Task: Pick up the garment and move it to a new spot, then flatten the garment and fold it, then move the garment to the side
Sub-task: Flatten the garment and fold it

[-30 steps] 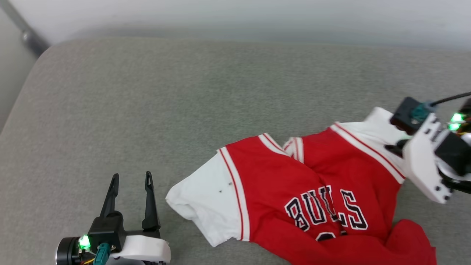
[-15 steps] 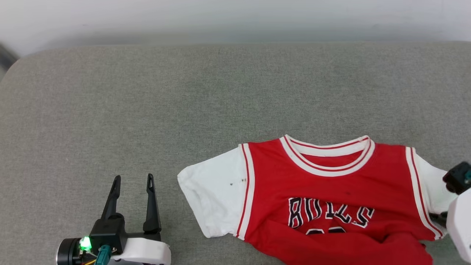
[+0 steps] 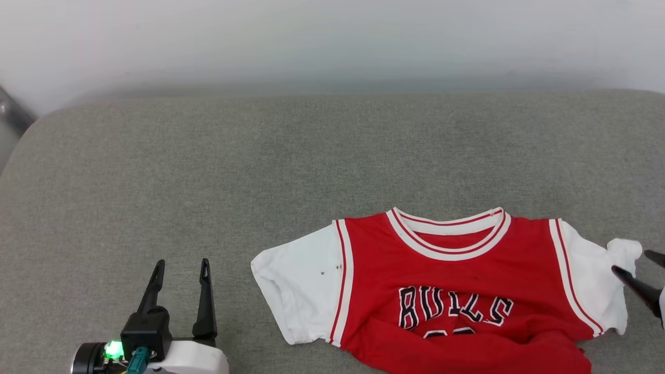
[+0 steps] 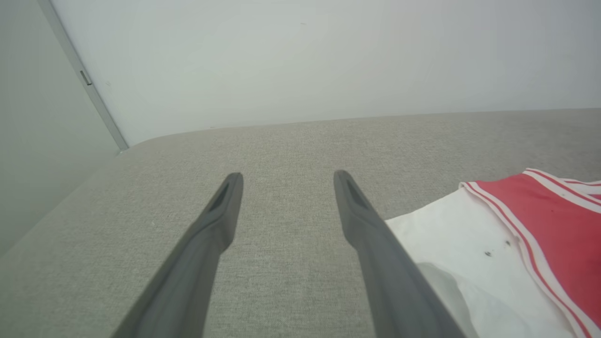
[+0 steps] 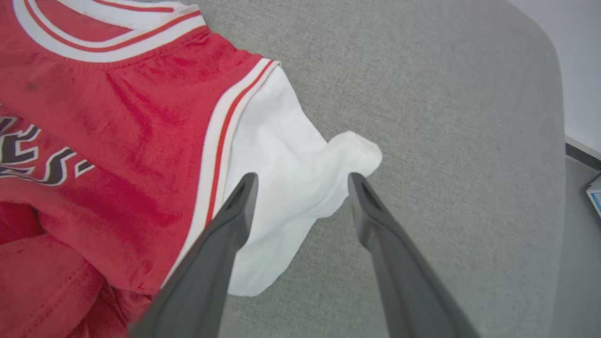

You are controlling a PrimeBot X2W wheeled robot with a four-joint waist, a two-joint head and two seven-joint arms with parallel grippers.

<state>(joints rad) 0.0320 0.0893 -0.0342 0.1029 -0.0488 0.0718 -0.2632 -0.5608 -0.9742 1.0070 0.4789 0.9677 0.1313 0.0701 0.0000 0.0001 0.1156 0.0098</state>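
Garment: a bright red jersey-style T-shirt (image 3: pixel 457 270) (image 4: pixel 558 220) (image 5: pixel 117 117) with white short sleeves, red-striped trim and black white-outlined lettering is laid face up on the grey fabric-covered surface (image 3: pixel 260 166) (image 4: pixel 281 141) (image 5: pixel 446 117). Its collar is turned away from both grippers.

Lower hem: the red cloth is bunched in folds, and the number under the lettering is partly covered by it.

Left gripper (image 3: pixel 182 264) (image 4: pixel 287 174): the two long dark fingers are held well apart and nothing is grasped. Bare grey surface is seen between and ahead of them.

Garment relative to left gripper: the shirt is placed to the right of this gripper. Its nearest white sleeve (image 3: pixel 296 291) (image 4: pixel 469 244) is found just beside the right finger, which overlaps the sleeve's edge in the left wrist view. A few small dark specks are seen on that sleeve.

Right gripper (image 3: pixel 629 261) (image 5: pixel 303 176): the fingers are spread wide and no cloth is pinched.

Garment relative to right gripper: the other white sleeve (image 3: pixel 592 280) (image 5: pixel 281 155) is spread beneath and between these fingers. Its puckered tip is seen just ahead of the fingertips, and the red body is to the left. There is no contact between fingers and cloth.

Backdrop: a plain pale wall (image 3: pixel 332 41) (image 4: pixel 328 56) is seen beyond the far edge of the surface, ahead of the left gripper.
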